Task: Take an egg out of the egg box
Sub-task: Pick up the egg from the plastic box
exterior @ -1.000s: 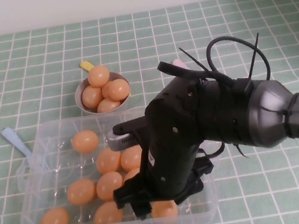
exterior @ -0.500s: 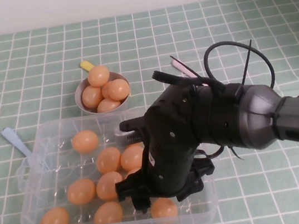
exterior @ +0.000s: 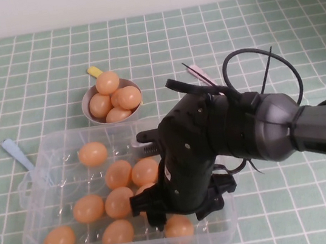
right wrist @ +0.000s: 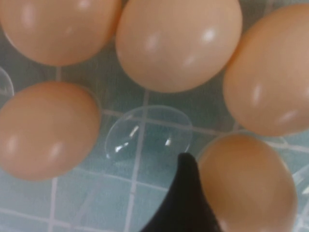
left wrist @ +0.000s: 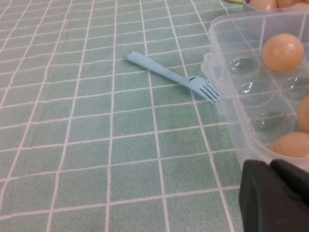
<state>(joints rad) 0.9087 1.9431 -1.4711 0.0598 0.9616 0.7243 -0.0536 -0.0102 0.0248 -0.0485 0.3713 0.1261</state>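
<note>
1. The egg point(exterior: 179, 225): a smooth, glossy orange-tan oval with a plastic sheen, lying in the egg box point(exterior: 39, 235) directly below the right gripper point(exterior: 179, 208); in the right wrist view one dark fingertip point(right wrist: 186, 193) sits right beside an egg, with an empty moulded cup just past the tip.
2. The right gripper's jaws stand apart, lowered into the box among the eggs and clamped on nothing.
3. The egg box is clear plastic, rectangular with rounded corners, its floor pressed into round cups; nine or so matching eggs lie in it, most of them to the left of the jaws.
4. The left gripper point(left wrist: 275, 198) shows only as a dark body at the edge of its wrist view, near the box's corner; whether its jaws are apart cannot be told.
5. The worktop point(exterior: 31, 62) is covered in pale green cloth with a white grid; a plain light wall runs behind it.
6. Beyond the jaws, a small round grey bowl point(exterior: 88, 99) holds five more eggs.
7. A light blue plastic fork point(left wrist: 171, 77) lies flat by the box's far-left corner, prongs touching the rim.
</note>
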